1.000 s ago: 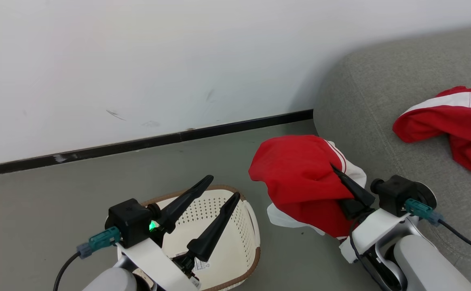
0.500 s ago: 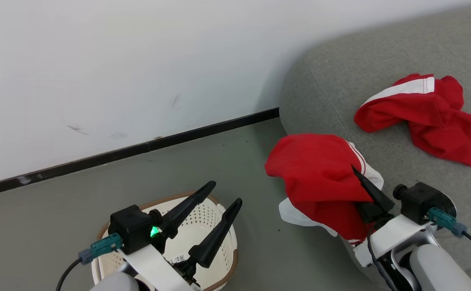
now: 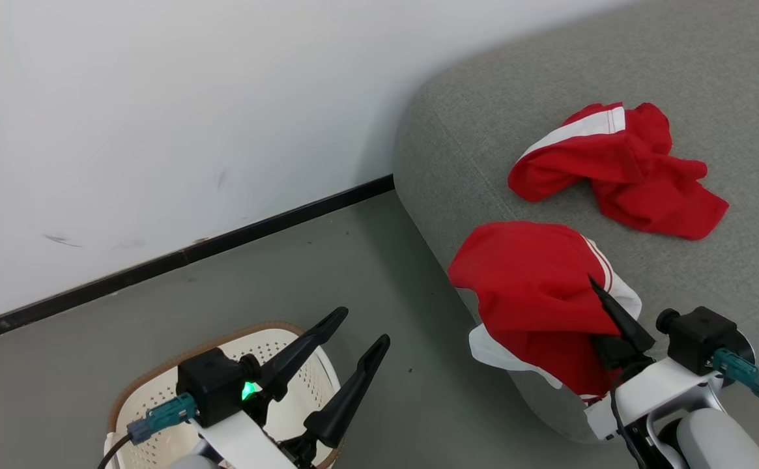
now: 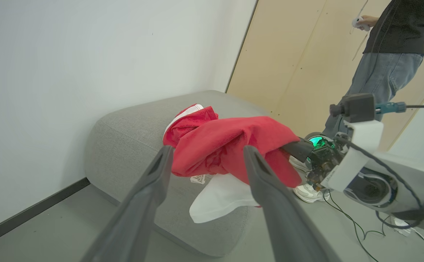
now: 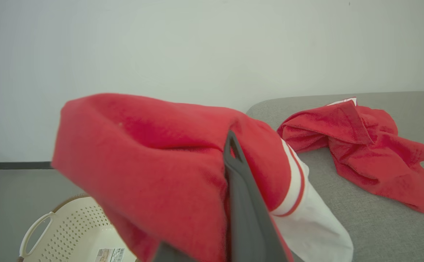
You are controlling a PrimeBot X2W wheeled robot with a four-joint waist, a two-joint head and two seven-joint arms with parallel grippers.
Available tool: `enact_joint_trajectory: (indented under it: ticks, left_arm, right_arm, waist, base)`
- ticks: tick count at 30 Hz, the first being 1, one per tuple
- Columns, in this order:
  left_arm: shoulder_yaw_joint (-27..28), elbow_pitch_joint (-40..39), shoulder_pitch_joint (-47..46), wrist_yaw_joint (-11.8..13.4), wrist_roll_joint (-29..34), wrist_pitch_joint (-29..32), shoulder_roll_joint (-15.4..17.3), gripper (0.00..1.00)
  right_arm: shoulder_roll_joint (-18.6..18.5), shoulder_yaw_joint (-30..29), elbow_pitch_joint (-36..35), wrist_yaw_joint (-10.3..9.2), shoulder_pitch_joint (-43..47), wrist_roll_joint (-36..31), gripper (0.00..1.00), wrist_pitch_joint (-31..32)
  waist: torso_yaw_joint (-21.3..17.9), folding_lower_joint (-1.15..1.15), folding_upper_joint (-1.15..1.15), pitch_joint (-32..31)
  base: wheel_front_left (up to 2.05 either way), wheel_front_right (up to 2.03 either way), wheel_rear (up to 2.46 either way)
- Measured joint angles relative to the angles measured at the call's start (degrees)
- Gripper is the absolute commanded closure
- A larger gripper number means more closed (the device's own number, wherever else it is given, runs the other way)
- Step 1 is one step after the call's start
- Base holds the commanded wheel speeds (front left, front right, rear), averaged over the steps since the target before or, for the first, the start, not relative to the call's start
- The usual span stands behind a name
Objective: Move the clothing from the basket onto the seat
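Left jaws: spread wide, holding nothing, above the cream-white perforated plastic laundry basket (image 3: 157, 384) on the floor; what shows of its inside is bare.
Right jaws: clamped on a bright red fabric garment with white panel and stripe trim (image 3: 529, 286), which bunches over the fingers, its white part drooping.
Held garment's place: over the rounded front corner of the large grey woven-fabric sofa (image 3: 483, 143), partly past its edge.
Key relation: bare seat lies ahead and to the right of the right jaws; the right arm is much nearer than the left.
Farther: a second crumpled red garment (image 3: 620, 169) lies on the seat, apart from the held one.
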Motion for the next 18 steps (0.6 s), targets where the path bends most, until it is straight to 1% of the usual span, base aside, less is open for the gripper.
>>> enact_joint_trajectory:
  ticks: [5,9,14,18]
  left_arm:
    - [0.1,-0.4,0.7,0.1,0.0,-0.1,0.1,0.0]
    - [0.3,-0.9,1.5,0.7,0.1,-0.5,0.2,0.0]
    - [0.5,-1.8,2.4,1.7,0.6,-0.6,0.6,0.0]
    - [0.5,-2.7,2.7,2.1,0.7,-0.6,1.2,0.0]
  right_arm:
    - [0.0,-0.3,-0.1,0.0,0.9,1.1,1.0,0.0]
    - [0.0,-0.4,0.1,0.0,1.0,3.2,1.0,0.0]
    - [-0.4,-1.6,0.4,0.0,0.9,5.7,1.0,0.0]
    - [-0.2,-3.4,1.0,0.0,0.2,9.3,1.0,0.1]
  waist:
    - [-2.0,0.0,0.0,0.3]
    - [-3.2,0.0,0.0,0.8]
    - [-4.1,0.0,0.0,1.9]
    - [-4.4,0.0,0.0,3.1]
  base:
    - [0.0,0.0,0.0]
    - [0.0,0.0,0.0]
    - [0.0,0.0,0.0]
    - [0.0,0.0,0.0]
